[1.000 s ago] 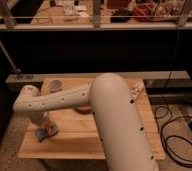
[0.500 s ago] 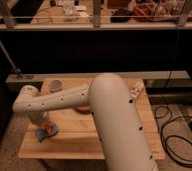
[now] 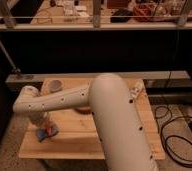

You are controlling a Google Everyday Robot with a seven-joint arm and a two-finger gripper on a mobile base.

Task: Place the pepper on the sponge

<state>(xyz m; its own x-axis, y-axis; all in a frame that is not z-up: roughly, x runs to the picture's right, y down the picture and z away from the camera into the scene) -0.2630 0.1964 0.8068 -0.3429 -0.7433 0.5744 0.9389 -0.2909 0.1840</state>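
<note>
- Hanging low over the worktop's (image 3: 84, 142) left front corner: gripper (image 3: 44, 125), closed.
- Pepper (image 3: 51, 130) lay against sponge (image 3: 41, 135), just under the gripper.
- Cup (image 3: 54, 86) stood at rear left.

My one camera looks from high up, behind my arm (image 3: 114, 115), facing forward and steeply down onto the wooden counter (image 3: 74, 137). It sits near enough that the arm fills the foreground and hides the counter's middle. My fingers (image 3: 44, 126) are at the counter's front-left corner. Beyond the far edge, a railing (image 3: 96, 22) crosses the top.
</note>
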